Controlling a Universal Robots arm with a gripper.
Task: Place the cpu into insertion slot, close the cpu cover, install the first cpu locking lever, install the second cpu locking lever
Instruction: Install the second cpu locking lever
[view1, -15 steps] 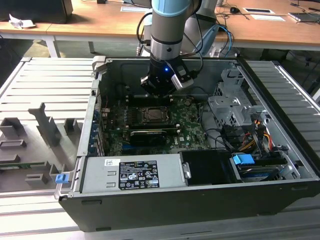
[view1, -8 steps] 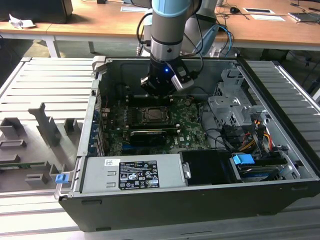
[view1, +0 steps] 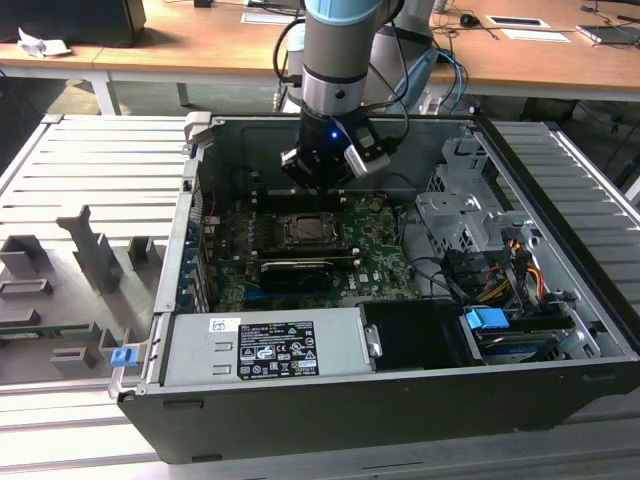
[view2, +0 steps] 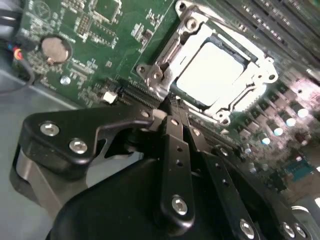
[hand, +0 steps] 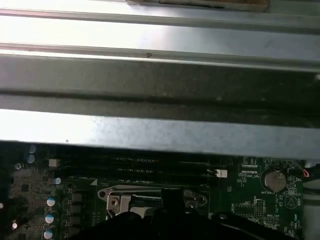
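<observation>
The cpu (view2: 210, 70) lies flat in the insertion slot (view1: 305, 230) on the green board, its pale metal face glaring under the light. The silvery cpu cover (view2: 170, 50) is down around it, framing the chip. In the exterior view my gripper (view1: 318, 185) hangs inside the open computer case, just above the far side of the slot. In the second wrist view the black fingers (view2: 172, 125) meet at their tips right beside the cover's near edge, shut with nothing held. The slot's metal edge (hand: 117, 200) shows in the first wrist view.
A long black card (view1: 295, 270) lies just in front of the slot. The case wall (hand: 160, 85) stands close behind, with memory slots (hand: 150, 167) before it. A coin battery (view2: 54, 48), drive cage (view1: 460, 220), cables (view1: 510, 270) and power supply (view1: 270, 345) surround the board.
</observation>
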